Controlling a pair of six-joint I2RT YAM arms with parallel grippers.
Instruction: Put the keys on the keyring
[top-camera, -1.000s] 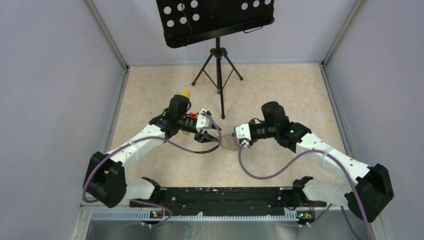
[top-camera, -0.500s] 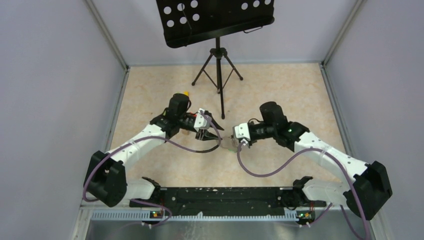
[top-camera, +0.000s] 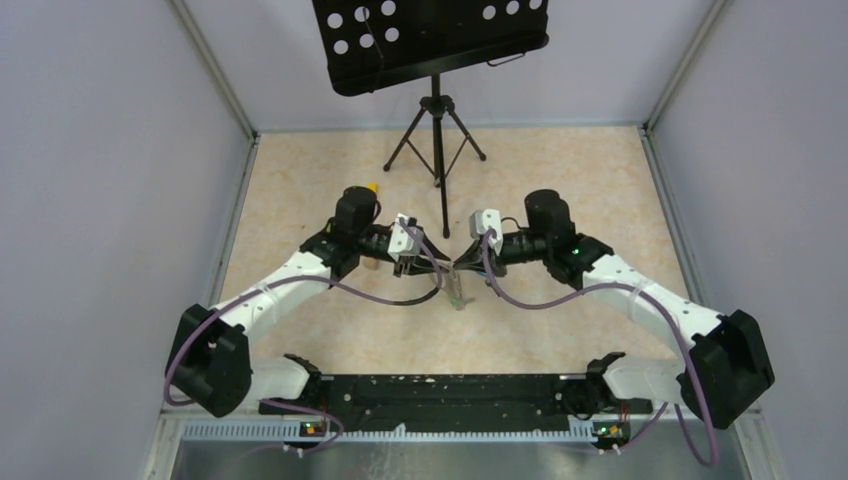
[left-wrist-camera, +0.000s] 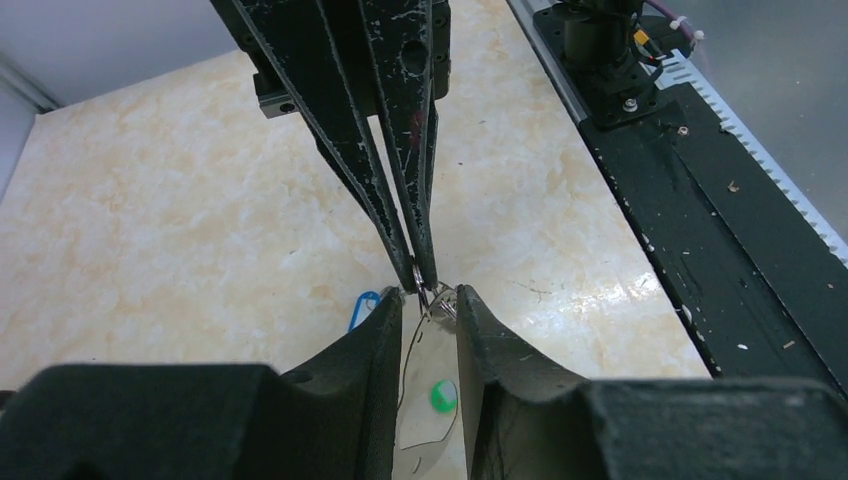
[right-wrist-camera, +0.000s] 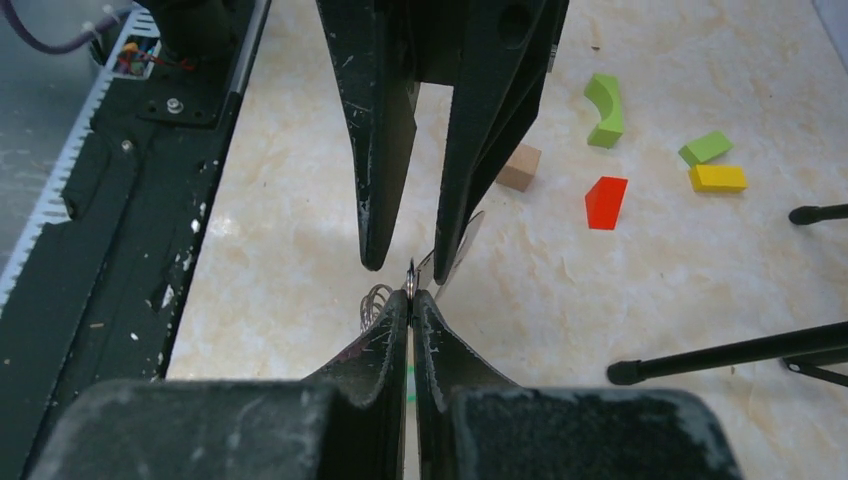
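- Dark and thin, the keyring (top-camera: 458, 296) hangs above the table (top-camera: 560, 170), at 6 o'clock from the meeting fingertips in the top view.
- With it dangles the green-tagged key (left-wrist-camera: 442, 397). The blue-tagged key (left-wrist-camera: 362, 309) lies on the table at 4 o'clock from the left fingertips.
- Pressed together, the right gripper (right-wrist-camera: 411, 296) pinches the keyring's metal top.
- Facing it, the left gripper (left-wrist-camera: 428, 297) is partly spread, flanking that metal.
- A red block (right-wrist-camera: 605, 202) sits at 2 o'clock in the right wrist view.
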